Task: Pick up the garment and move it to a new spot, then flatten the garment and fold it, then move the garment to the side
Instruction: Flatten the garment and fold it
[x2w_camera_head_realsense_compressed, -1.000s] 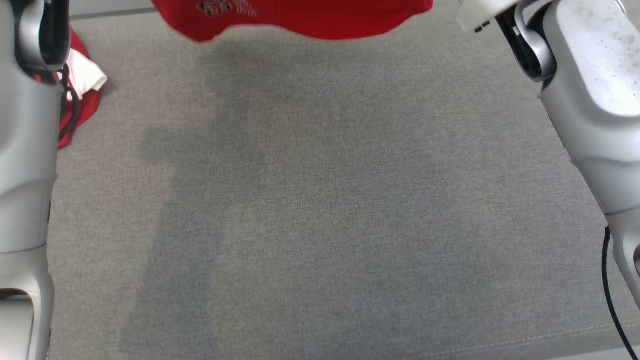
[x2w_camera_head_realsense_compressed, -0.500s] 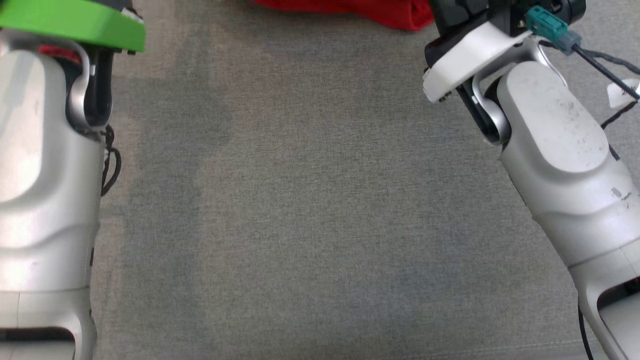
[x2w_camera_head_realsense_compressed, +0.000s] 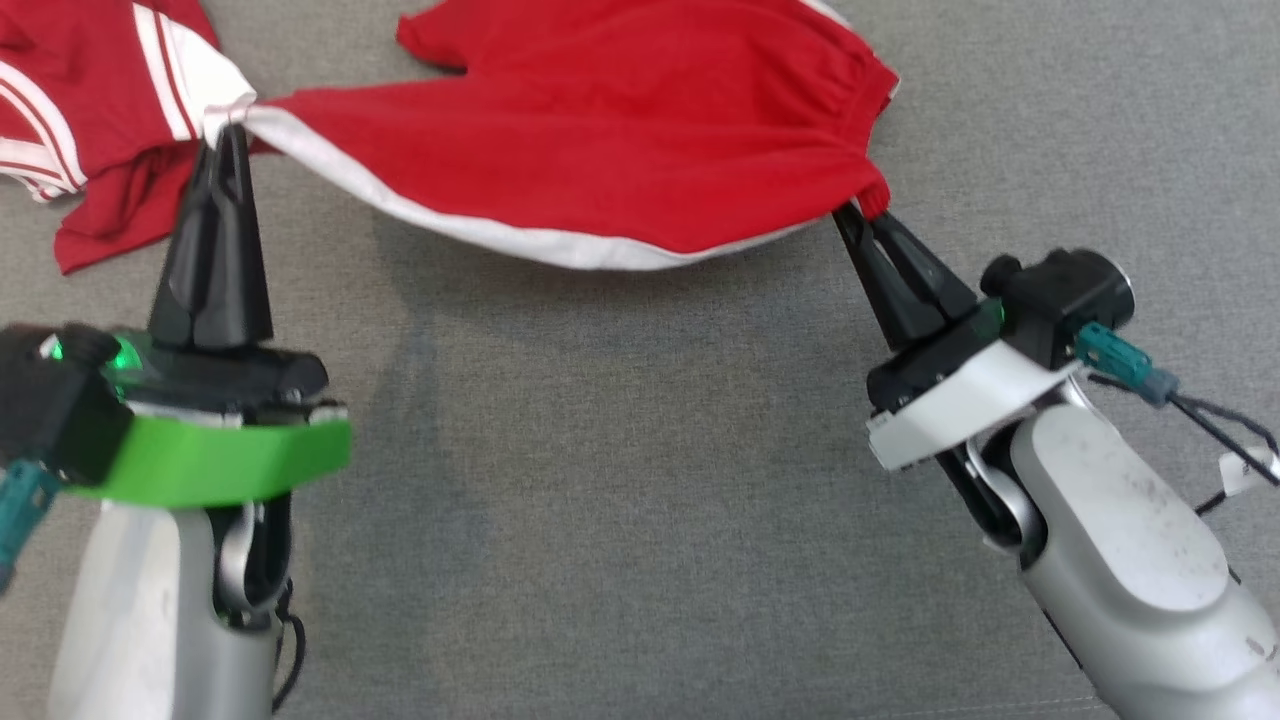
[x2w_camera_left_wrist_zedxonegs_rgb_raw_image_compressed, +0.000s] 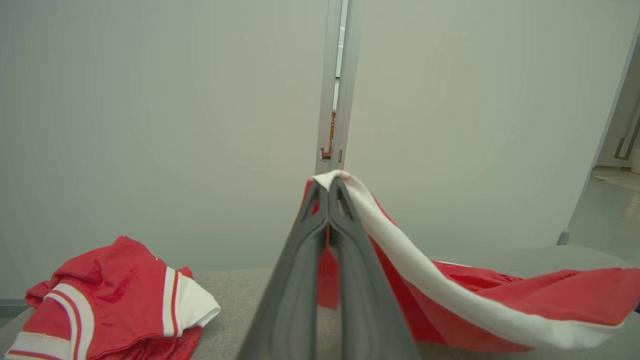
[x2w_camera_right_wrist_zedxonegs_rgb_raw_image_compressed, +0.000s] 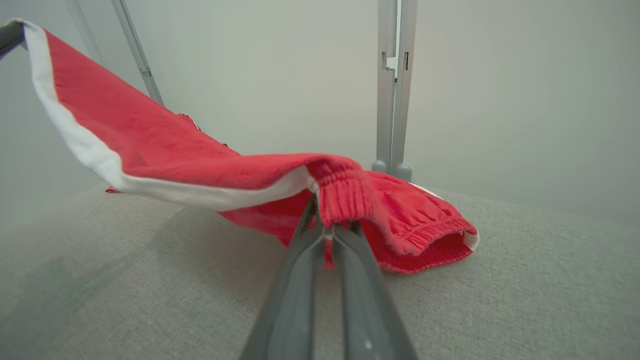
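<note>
- The red shorts (x2w_camera_head_realsense_compressed: 600, 130) are suspended between both grippers over the far part of the grey fabric surface (x2w_camera_head_realsense_compressed: 620, 480).
- The left gripper (x2w_camera_head_realsense_compressed: 228, 135) has its fingers pressed together, pinching the white-trimmed corner of the shorts at the left.
- The right gripper (x2w_camera_head_realsense_compressed: 858, 215) has its fingers pressed together, pinching the ribbed elastic waistband at the right.
- The white-striped near edge sags between the two grip points.
- The waistband end beyond the right gripper rests on the surface.
- A second red garment with white stripes (x2w_camera_head_realsense_compressed: 90, 120) lies crumpled on the surface at the far left.
</note>
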